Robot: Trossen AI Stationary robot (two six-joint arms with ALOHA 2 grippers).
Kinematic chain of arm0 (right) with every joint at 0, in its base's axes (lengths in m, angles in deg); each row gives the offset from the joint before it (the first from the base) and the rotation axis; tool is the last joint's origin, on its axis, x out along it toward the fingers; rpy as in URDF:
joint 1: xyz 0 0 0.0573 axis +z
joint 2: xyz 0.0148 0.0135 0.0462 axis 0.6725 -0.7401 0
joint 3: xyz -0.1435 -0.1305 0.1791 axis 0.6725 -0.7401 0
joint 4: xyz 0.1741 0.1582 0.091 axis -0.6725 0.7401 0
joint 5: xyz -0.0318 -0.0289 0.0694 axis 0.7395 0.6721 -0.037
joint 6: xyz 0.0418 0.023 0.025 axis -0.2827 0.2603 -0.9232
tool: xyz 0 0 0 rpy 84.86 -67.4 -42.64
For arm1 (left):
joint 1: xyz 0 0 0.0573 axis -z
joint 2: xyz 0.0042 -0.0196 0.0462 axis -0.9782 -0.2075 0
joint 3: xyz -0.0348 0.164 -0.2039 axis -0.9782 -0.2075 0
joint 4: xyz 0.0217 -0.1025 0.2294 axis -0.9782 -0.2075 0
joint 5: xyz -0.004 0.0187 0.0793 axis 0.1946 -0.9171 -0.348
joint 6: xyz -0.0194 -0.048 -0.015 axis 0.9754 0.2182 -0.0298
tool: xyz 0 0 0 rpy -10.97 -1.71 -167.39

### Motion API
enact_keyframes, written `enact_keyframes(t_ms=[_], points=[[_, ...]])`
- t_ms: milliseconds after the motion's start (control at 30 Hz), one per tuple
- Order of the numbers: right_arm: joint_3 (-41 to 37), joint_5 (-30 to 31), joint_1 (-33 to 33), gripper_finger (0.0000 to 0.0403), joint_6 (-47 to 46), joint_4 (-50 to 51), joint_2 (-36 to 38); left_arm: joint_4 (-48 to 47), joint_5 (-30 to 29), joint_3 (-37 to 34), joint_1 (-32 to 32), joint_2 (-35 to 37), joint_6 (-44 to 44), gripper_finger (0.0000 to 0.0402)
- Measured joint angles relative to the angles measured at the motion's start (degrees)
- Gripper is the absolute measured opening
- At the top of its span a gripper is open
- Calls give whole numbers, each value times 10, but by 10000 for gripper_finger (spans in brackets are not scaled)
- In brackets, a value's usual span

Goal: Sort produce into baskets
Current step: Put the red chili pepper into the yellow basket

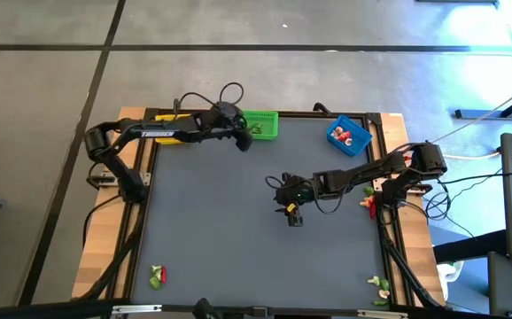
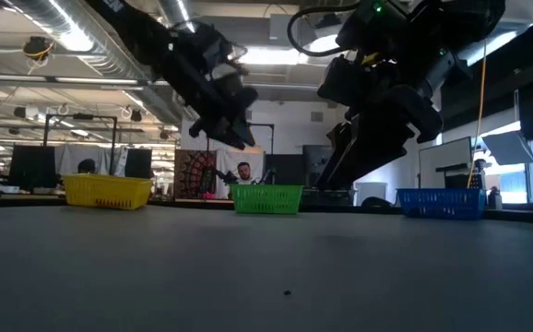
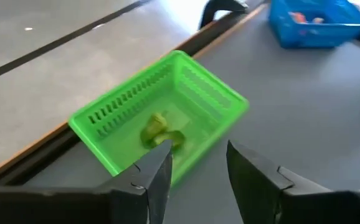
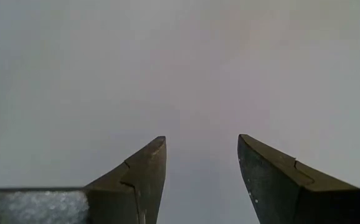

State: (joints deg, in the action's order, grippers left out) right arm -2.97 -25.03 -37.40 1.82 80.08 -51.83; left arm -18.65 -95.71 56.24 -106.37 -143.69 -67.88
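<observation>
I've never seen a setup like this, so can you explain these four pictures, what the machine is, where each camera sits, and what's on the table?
It is a table robot with two dark arms, each ending in a two-finger pincer.

One camera looks straight down, one sits level with the tabletop, and one rides on each wrist.

At the table's far edge stand a yellow basket, a green basket and a blue basket. The blue one holds red and pale pieces. Toy produce lies by the near corners and the right edge: green pieces, pale pieces, red pieces.

The left pincer hangs open over the green basket, where a green piece lies. The right pincer is open and empty over bare mid-table.
</observation>
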Motion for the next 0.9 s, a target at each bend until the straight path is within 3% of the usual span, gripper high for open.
enact_keyframes(t_ms=[500,900], points=[[0,0,0,198,-3,-14,0,-251,1,0,152,189,47,159],[0,0,0,198,-13,-27,0,-395,2,1,338,214,204,159]])
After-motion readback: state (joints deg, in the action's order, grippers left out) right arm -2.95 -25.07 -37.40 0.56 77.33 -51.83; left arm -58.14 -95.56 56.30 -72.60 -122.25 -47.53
